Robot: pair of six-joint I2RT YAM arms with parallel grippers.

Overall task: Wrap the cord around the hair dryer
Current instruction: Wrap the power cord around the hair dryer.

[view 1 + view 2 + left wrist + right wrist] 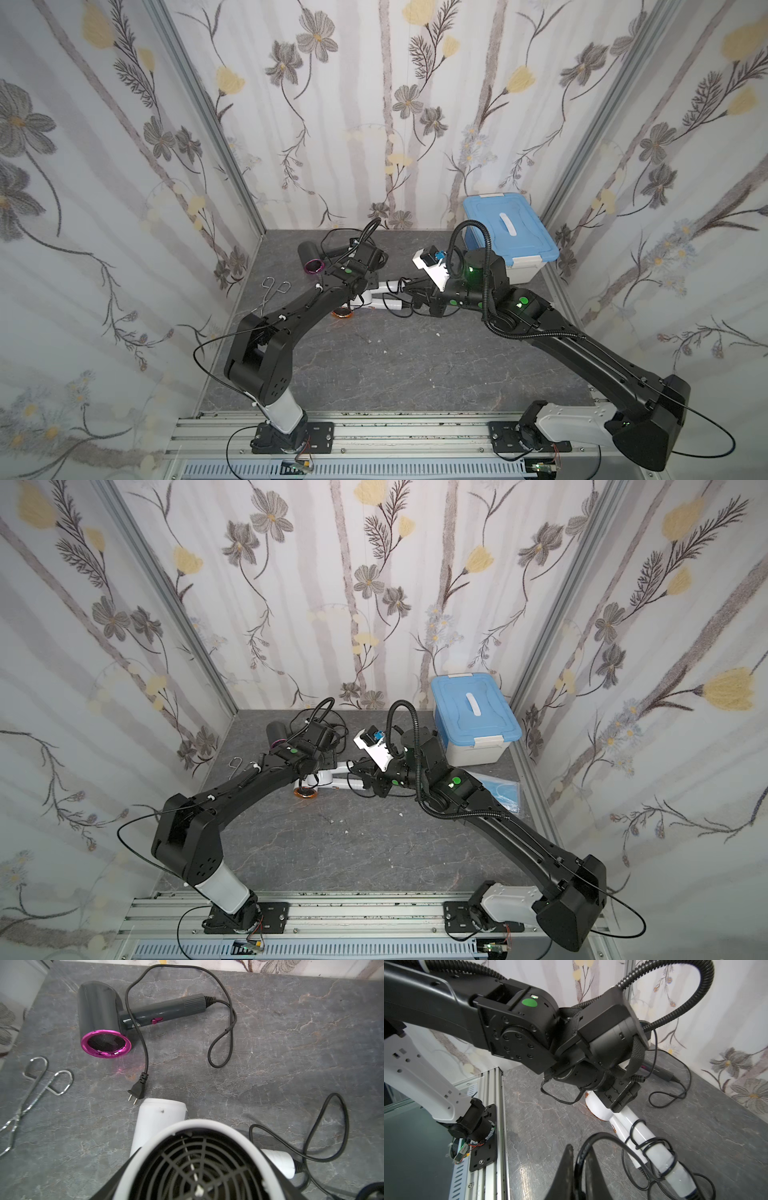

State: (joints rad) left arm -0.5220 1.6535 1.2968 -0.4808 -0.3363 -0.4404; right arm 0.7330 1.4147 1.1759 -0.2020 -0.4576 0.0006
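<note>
Above a white hair dryer (388, 296) on the table, a second white one is held up mid-table in both top views (332, 777). My left gripper (197, 1167) is shut on its barrel, whose black rear grille fills the near part of the left wrist view, with a black finger (113, 1188) at the side. Its black cord (604, 1136) makes several loops around the white handle (654, 1147). One strand arches up into my right gripper (580, 1153), which is shut on it just beside the handle's end (411, 291). More slack cord (324, 1118) lies on the table.
A dark grey hair dryer with a magenta ring (104, 1020), its own cord and plug (137, 1089), lies at the back left. Metal tongs (272, 291) lie to the left. A blue-lidded bin (509, 232) stands back right, with a blue packet (503, 791) in front of it.
</note>
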